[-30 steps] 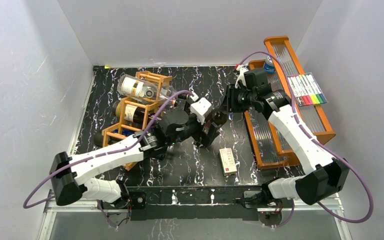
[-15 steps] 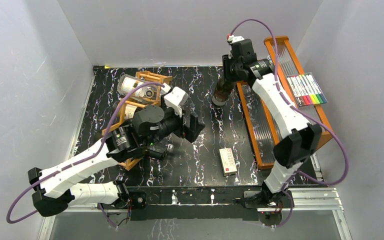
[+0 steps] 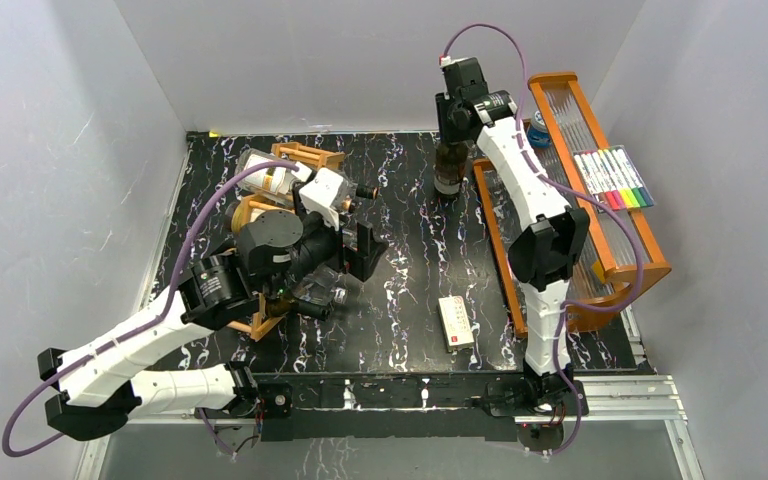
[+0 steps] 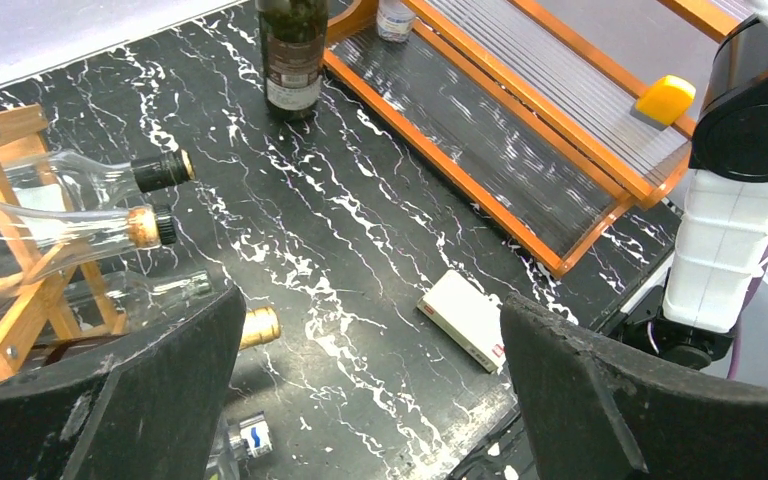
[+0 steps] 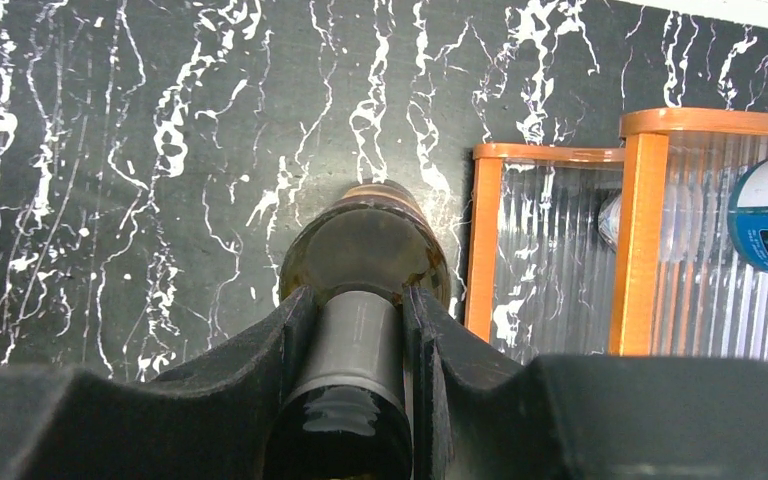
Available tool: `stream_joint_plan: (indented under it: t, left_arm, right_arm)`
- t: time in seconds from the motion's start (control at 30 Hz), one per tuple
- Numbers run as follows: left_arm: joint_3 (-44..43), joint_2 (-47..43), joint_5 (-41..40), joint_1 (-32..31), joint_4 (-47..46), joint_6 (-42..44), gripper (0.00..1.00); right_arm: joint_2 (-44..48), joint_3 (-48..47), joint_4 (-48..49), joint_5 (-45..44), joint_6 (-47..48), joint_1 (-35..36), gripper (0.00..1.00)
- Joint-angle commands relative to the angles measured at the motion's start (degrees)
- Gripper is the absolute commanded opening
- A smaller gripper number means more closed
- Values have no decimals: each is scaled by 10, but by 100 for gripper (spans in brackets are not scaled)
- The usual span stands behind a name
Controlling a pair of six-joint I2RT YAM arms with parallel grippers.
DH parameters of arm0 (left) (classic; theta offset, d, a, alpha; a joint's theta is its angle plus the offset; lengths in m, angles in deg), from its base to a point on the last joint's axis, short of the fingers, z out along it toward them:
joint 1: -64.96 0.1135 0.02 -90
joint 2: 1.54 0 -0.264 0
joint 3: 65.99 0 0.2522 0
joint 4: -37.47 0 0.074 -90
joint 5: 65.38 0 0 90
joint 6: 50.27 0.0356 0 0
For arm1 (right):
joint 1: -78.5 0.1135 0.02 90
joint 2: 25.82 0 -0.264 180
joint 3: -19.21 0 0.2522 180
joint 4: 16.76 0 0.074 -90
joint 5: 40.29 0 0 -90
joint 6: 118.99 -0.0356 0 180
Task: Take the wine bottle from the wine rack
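Grip on the neck explains the posture of the wine bottle (image 5: 365, 250): the right gripper (image 5: 357, 298) comes down over it at a slant, and its two fingers are clamped on the dark glass just below the mouth, one on each side. Held from the top like this, the bottle hangs plumb and can be set on its base without tipping. It stands upright at the far side of the table (image 3: 410, 200), its base apparently resting on the marbled surface, just left of the far left corner of the tiered tray (image 3: 560, 85). That puts it well apart from the wine rack (image 4: 5, 125), which sits at the far left with clear bottles (image 4: 60, 235) lying in its cells, necks pointing right.

The left gripper (image 4: 370, 300) hovers over the table just right of the rack, its fingers spread wide and holding nothing. A small white box (image 3: 456, 322) lies nearer the arm bases, clear of both arms.

Relative to the right gripper, the bottle is beneath, its neck between the fingers and its body below them. Judging by this, the bottle is off the rack and only the release remains.
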Motion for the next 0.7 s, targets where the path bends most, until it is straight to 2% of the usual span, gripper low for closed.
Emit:
stream_joint_plan:
  t: [0.0, 0.47, 0.6, 0.67]
  left_arm:
    - [-35, -15, -27, 1, 26, 10, 98]
    - [-58, 2, -46, 1, 41, 16, 98]
    - [-67, 14, -53, 1, 54, 13, 98]
    - [-69, 17, -60, 1, 58, 13, 98]
  right_arm:
    - [7, -51, 41, 0, 10, -20, 0]
    - [-40, -83, 49, 70, 3, -55, 0]
    - [-48, -82, 48, 79, 3, -60, 12]
    - [-51, -82, 48, 78, 4, -62, 23]
